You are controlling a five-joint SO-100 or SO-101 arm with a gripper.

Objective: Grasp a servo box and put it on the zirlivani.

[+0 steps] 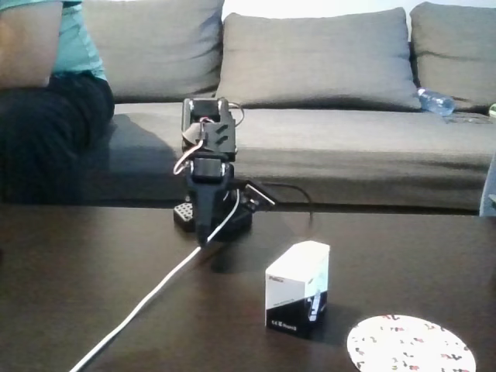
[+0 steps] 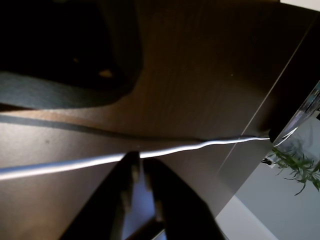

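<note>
**Servo box stands beside the disc, untouched**

Servo box (image 1: 297, 288) stands upright on the dark table (image 1: 93, 271), just left of the speckled zirlivani (image 1: 409, 345) in the fixed view, apart from it. The gripper (image 1: 203, 236) points down near the arm's base, well behind the box. The wrist view shows its fingers (image 2: 131, 175) nearly together, empty, over a white cable (image 2: 75, 162).

We count one servo box (image 1: 297, 288) near the front edge of the dark table (image 1: 403, 256), and one zirlivani (image 1: 410, 345) at its front right corner in the fixed view. We see one arm with one gripper (image 1: 203, 242), one white cable (image 1: 147, 302), one plastic bottle (image 1: 435, 101) and one person (image 1: 46, 93) on one sofa (image 1: 325, 132) with three back cushions.
</note>
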